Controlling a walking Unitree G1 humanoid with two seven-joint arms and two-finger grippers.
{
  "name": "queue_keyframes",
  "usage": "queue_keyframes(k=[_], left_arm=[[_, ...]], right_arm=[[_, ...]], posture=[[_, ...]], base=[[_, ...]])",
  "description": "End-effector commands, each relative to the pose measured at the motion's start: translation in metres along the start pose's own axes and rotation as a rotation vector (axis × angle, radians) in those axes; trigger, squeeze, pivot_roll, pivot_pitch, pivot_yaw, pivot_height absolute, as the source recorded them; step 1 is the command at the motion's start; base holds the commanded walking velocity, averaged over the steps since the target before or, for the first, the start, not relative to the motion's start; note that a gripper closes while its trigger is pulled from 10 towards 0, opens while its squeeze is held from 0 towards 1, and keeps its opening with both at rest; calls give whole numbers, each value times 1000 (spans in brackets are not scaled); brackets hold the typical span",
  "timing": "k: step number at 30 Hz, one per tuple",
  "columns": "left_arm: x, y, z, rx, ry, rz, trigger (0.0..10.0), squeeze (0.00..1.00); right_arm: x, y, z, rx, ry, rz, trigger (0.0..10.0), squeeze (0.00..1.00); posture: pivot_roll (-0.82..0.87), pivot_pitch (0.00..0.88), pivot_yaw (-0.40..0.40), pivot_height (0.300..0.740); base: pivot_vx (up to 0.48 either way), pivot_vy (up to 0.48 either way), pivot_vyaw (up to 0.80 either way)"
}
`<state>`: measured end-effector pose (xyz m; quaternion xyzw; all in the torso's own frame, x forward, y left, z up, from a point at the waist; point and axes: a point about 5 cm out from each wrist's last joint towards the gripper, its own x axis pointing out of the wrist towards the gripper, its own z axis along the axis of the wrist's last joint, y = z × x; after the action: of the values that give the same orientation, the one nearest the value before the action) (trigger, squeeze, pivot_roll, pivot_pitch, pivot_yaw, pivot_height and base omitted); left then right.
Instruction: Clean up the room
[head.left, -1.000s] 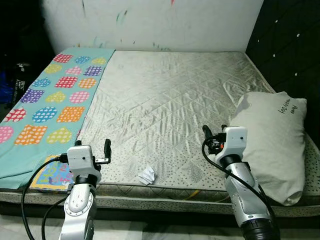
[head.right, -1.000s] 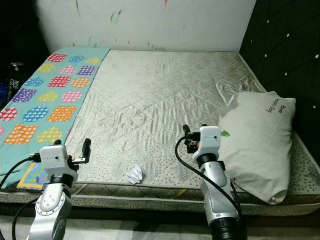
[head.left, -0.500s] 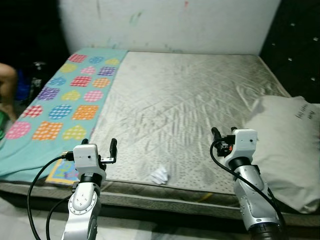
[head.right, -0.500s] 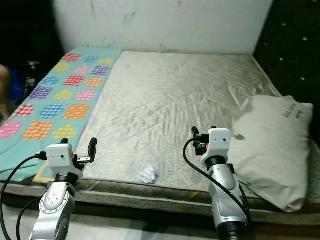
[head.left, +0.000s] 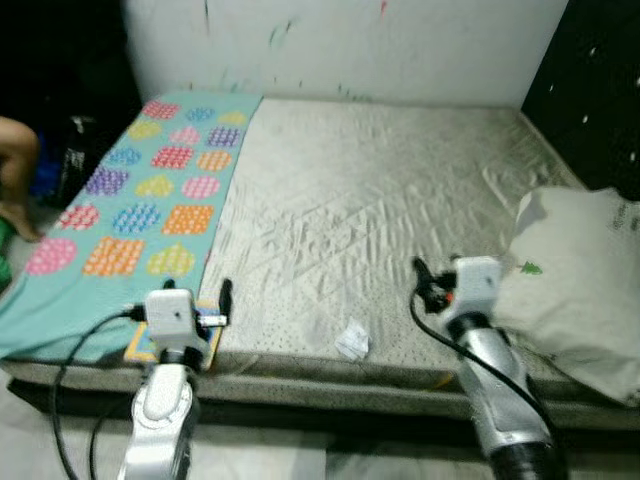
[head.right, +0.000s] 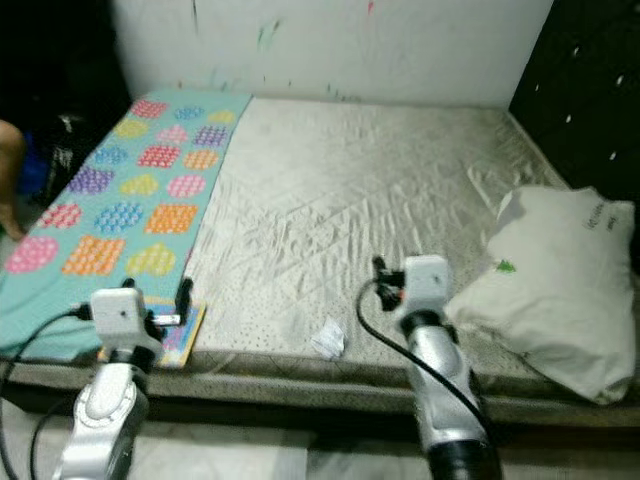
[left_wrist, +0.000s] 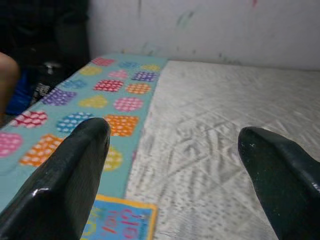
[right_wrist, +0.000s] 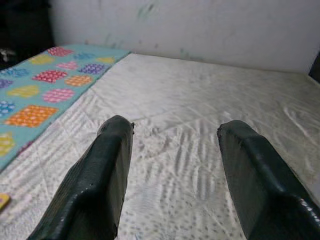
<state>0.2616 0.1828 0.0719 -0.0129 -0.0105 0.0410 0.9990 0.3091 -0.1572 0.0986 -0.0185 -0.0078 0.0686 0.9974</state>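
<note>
A crumpled white paper (head.left: 352, 340) lies on the bare grey mattress (head.left: 370, 200) near its front edge, between my two arms. A colourful flat book (head.right: 186, 329) rests at the front edge beside the teal patterned blanket (head.left: 140, 200). My left gripper (left_wrist: 175, 135) hovers open well above the height of the book, with nothing between its fingers. My right gripper (right_wrist: 175, 130) is open too, raised over the front of the mattress to the right of the paper. A grey-white pillow (head.left: 575, 290) lies at the right edge.
A white wall (head.left: 370, 40) runs behind the bed and a dark padded headboard (head.left: 590, 90) stands on the right. A person's limb (head.left: 15, 170) shows at the far left beside the bed. Pale floor (head.left: 60, 440) lies in front of the mattress.
The whole picture has shifted, so the camera has moved; a person's limb has come into view on the left. Both arms have moved across at the same height, and the paper and book lie unmoved.
</note>
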Motion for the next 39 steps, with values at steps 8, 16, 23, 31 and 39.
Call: queue_keyframes(k=[8,16,23,31,39], left_arm=[[3,-10,6,-45,-25,-66,10000,0],[-1,-11,3,-57,-17,-83,10000,0],[1,-11,4,-57,-15,-90,10000,0],[2,-13,0,-50,9,-73,10000,0],[1,-17,-1,-44,10,-87,10000,0]], right_arm=[[-2,-7,-3,-31,21,-18,10000,0],[0,-3,-4,-36,14,-14,10000,0],[0,-3,-5,-38,14,-16,10000,0],[0,-10,-6,-69,13,-27,10000,0],[-1,-9,-10,-61,34,-28,10000,0]], posture=[[53,48,5,740],[67,39,29,740],[64,37,35,740],[61,38,39,740],[60,40,38,740]], base=[[33,0,-277],[319,0,0],[347,0,0],[129,0,0],[0,0,0]])
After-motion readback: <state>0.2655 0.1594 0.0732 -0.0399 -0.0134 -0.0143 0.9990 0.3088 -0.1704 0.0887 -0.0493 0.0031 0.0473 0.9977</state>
